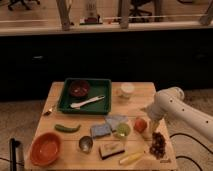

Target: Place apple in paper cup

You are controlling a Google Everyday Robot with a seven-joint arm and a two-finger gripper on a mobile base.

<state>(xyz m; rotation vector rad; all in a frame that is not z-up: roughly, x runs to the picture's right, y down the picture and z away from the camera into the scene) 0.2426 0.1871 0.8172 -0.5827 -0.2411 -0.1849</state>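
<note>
The apple (pixel 140 124), small and red-orange, sits on the wooden table (pixel 60 90) right of centre. A yellow-green fruit (pixel 122 131) lies just left of it. The white paper cup (pixel 127 90) stands upright at the back of the table, right of the green tray, well behind the apple. My white arm comes in from the right and bends down. My gripper (pixel 148 130) hangs low just to the right of the apple, close to it. A dark grape cluster (pixel 158 144) lies in front of the gripper.
A green tray (pixel 102 102) at the back left holds a dark red bowl (pixel 79 88) and a white spoon (pixel 87 103). An orange bowl (pixel 46 148), a metal cup (pixel 85 144), a green pod (pixel 67 128), blue cloths (pixel 106 127), a sponge block (pixel 112 149) and a yellow item (pixel 131 158) fill the front.
</note>
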